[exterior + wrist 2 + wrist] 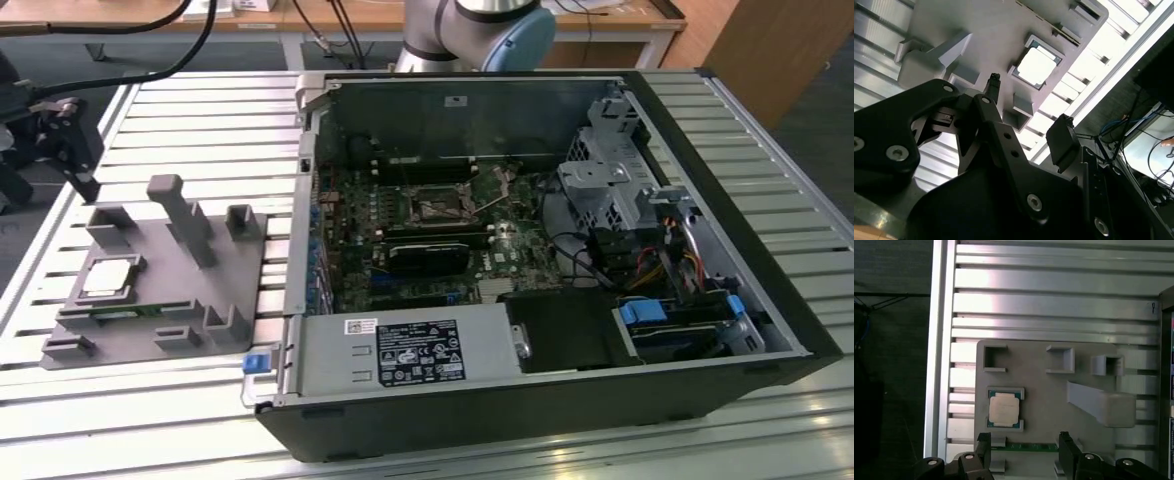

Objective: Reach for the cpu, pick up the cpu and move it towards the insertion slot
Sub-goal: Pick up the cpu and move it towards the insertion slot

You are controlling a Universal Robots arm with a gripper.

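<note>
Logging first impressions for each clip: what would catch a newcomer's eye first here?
The open computer case dominates the exterior view's right, motherboard exposed, with the insertion slot near its middle. On the exterior view's left the shiny cpu sits in a grey fixture plate. In the first wrist view the gripper hangs open and empty, not touching the cpu.

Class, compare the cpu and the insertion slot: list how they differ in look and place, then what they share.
Place: the cpu lies on the grey fixture plate outside the computer case; the insertion slot sits inside it. Look: the cpu's top is pale and shiny; the insertion slot's centre is dark within a metal frame. Both are square and lie flat.
</note>
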